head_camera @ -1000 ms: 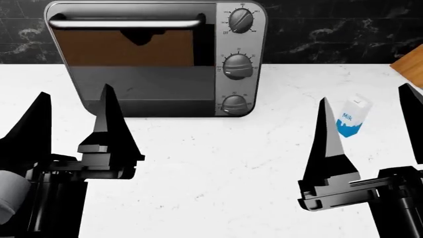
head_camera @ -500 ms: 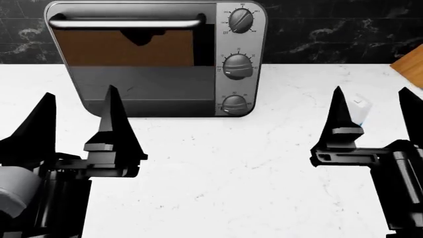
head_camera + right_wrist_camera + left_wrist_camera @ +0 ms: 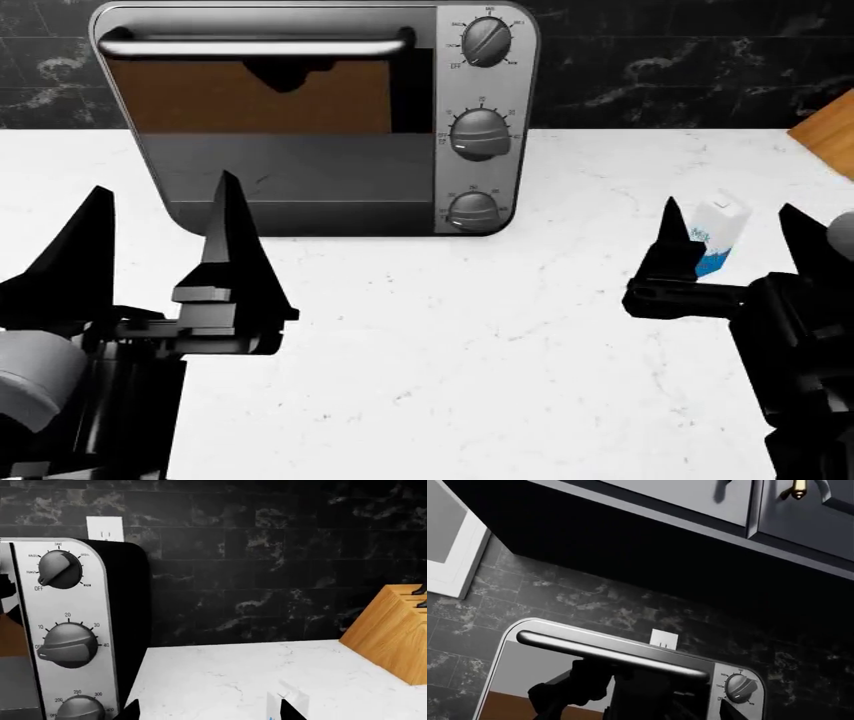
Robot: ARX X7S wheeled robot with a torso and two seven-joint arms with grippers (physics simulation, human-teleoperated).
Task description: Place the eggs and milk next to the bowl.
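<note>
Milk (image 3: 715, 233): I see it upright near the desk's (image 3: 467, 330) right edge, long axis vertical, gable up.
Right gripper (image 3: 731, 240): my fingers spread, short of the carton, not touching it.
Left gripper (image 3: 160, 235): fingers spread, empty, before the toaster oven (image 3: 314, 115).

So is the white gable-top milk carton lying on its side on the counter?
No, the white milk carton stands upright on the white marble counter, beyond the open right gripper's fingers.
</note>
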